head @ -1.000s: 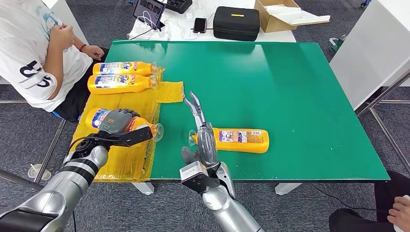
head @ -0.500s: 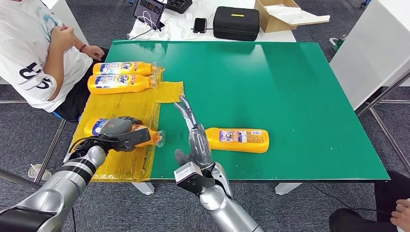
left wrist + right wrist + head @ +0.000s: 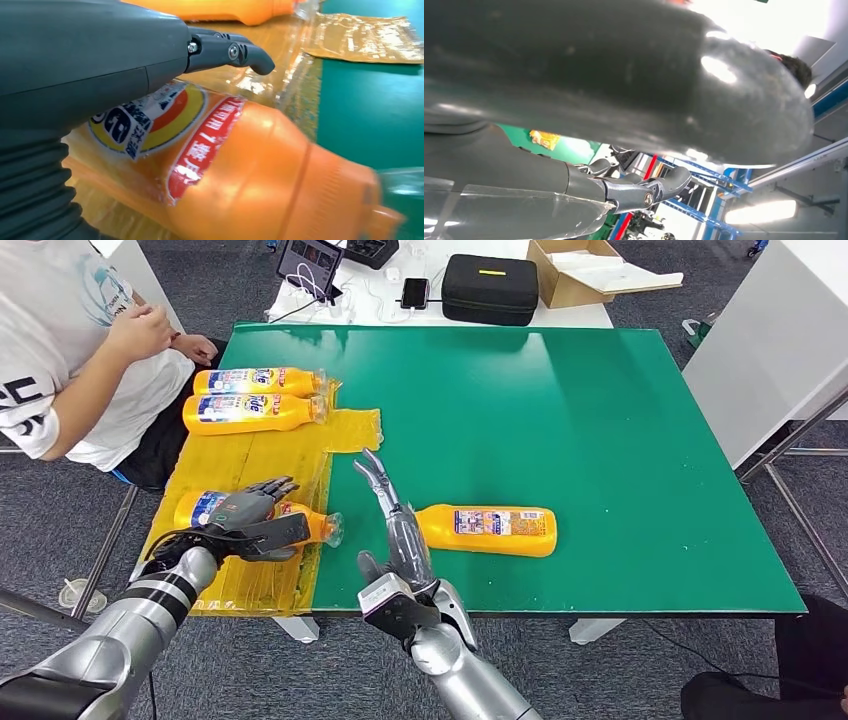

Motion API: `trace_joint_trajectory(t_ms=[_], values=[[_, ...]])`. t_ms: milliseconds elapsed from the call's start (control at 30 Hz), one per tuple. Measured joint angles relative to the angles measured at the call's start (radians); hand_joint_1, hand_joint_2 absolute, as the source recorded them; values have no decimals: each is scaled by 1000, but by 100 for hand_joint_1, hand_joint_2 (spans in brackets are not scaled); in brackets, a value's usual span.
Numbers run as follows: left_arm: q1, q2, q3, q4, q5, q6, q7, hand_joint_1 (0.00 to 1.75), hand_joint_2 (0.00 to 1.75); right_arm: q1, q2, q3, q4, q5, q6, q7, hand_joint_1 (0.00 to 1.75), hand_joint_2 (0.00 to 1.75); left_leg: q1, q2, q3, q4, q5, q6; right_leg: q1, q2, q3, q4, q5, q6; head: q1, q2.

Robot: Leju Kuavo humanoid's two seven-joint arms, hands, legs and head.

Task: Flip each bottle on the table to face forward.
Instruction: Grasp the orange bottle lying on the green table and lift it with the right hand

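Note:
Three orange bottles lie on a yellow sheet [image 3: 250, 455] at the table's left. Two [image 3: 255, 380] [image 3: 250, 412] are at the back, labels up. The nearest one [image 3: 203, 508] lies under my left hand [image 3: 252, 516], whose fingers are spread and lifted off it. In the left wrist view its logo label faces up [image 3: 260, 165] below the raised fingers [image 3: 235, 52]. A fourth bottle [image 3: 490, 530] lies on the green table [image 3: 600, 420]. My right hand [image 3: 397, 525] stands open and straight-fingered high above its neck end, hiding the cap. The right hand [image 3: 574, 75] also appears close up and blurred.
A seated person [image 3: 70, 350] is at the table's left edge, one hand near the back bottles. Behind the table stand a black case [image 3: 490, 285], a cardboard box [image 3: 590, 265], a phone [image 3: 414, 290] and a tablet [image 3: 308, 260]. A white cabinet [image 3: 770, 350] is on the right.
My left hand has spread its fingers and let go of the nearest bottle, which now lies lower on the sheet. My right hand has shifted left, hiding the fourth bottle's cap.

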Motion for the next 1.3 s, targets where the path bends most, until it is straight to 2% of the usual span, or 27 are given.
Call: trace_joint_trajectory(t_ms=[133,233,333,367,467,567,667,800,967,1100,1300], values=[[-4,2,10,0,72,-77,-41,0,0,-2,0,-2,11,-2,2,-1,0,0,0,0,2,0,0,0,0,0,2,0,0,0,0,0],[-3,9,36,-7,172,-192,-94,0,0,-7,0,-7,19,-4,2,0,0,0,0,-1,3,0,0,0,0,-1,4,0,0,0,0,0],[26,17,68,-51,308,-300,-125,0,0,-16,-1,-12,28,8,-4,15,0,131,0,-1,4,0,0,0,0,-1,4,0,0,0,0,0],[47,20,79,-81,373,-316,-128,0,44,-21,-3,-15,33,23,-10,33,0,175,0,0,4,0,0,0,0,-1,4,0,0,0,0,0],[129,19,123,-193,643,-291,-130,0,175,-49,-18,-26,58,110,-27,148,0,175,0,1,4,0,0,0,0,0,3,0,0,0,0,0],[189,-5,211,-295,830,-151,-130,0,175,-82,-47,-47,97,220,-25,301,0,175,0,1,3,0,0,0,0,0,2,0,0,0,0,0],[229,-37,322,-382,871,6,-130,0,175,-111,-84,-77,133,316,14,426,0,175,0,0,3,0,0,0,0,0,2,0,0,0,0,0],[275,-72,448,-490,871,111,-130,0,175,-142,-137,-117,173,403,77,525,0,175,0,0,3,0,0,0,0,0,2,0,0,0,0,0],[331,-95,535,-579,838,172,-130,0,175,-166,-200,-148,204,462,135,596,0,175,0,0,2,0,0,0,0,0,2,0,0,0,0,0],[358,-104,562,-607,836,175,-130,0,175,-172,-233,-162,217,470,144,602,0,175,0,0,2,0,0,0,0,0,2,0,0,0,0,0],[368,-112,580,-625,833,177,-130,0,175,-176,-254,-164,228,470,149,604,0,175,0,0,2,0,0,0,0,0,2,0,0,0,0,0]])
